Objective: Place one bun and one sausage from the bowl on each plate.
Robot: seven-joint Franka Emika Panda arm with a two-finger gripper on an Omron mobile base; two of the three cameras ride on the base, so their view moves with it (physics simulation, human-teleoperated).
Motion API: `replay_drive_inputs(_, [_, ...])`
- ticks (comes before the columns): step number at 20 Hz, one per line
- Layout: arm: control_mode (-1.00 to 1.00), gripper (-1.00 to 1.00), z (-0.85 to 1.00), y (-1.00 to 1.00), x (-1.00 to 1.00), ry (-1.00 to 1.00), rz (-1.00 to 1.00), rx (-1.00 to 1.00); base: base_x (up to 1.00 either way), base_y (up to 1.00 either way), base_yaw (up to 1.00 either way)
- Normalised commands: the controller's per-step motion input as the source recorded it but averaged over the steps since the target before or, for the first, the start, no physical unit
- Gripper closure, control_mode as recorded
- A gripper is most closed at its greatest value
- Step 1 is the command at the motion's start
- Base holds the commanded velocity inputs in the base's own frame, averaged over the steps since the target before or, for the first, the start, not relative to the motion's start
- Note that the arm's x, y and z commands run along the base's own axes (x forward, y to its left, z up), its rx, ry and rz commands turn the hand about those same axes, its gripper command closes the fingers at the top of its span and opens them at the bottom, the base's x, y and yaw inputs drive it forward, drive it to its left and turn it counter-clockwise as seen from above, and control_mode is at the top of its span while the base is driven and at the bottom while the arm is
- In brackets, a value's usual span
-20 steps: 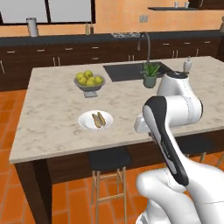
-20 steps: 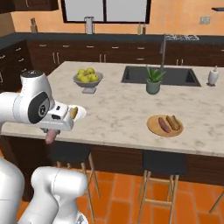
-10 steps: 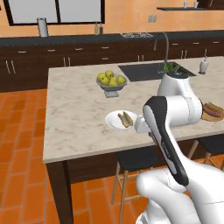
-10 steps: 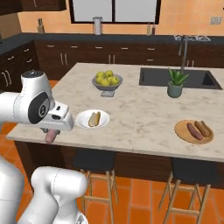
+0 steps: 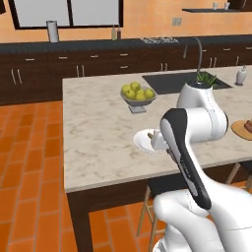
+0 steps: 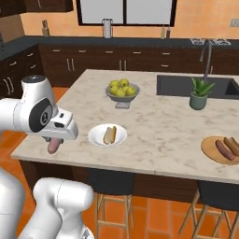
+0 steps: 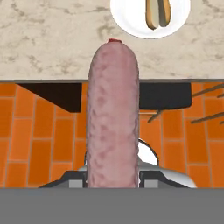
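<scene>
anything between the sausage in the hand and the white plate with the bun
Nothing visible. The hand holds the sausage just off the counter's near edge, and only bare marble counter lies between it and the white plate, where the bun leaves room beside it.

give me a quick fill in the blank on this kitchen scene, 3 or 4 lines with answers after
1. The end effector is shut on a ____.
2. The white plate holds one ____.
3. The wooden plate lies to the ____ of the white plate in the right base view.
4. The fruit bowl holds ____ fruit.

Missing words: sausage; bun; right; yellow-green
</scene>
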Motion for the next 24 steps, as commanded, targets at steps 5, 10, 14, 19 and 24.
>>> replay_drive_inputs(5, [1.0,1.0,0.0,0.0,0.0,0.0,0.0,0.0,0.6,0.0,0.0])
replay_drive_inputs(10, [-1.0,1.0,0.0,0.0,0.58,0.0,0.0,0.0,0.33,0.0,0.0])
replay_drive_inputs(14, [-1.0,1.0,0.0,0.0,1.0,0.0,0.0,0.0,0.0,0.0,0.0])
replay_drive_inputs(19, [-1.0,1.0,-0.28,-0.05,0.99,0.03,-0.01,0.0,0.0,0.0,0.0])
replay_drive_inputs(24, [-1.0,1.0,-0.43,-0.01,0.92,0.02,0.0,0.0,0.0,0.0,0.0])
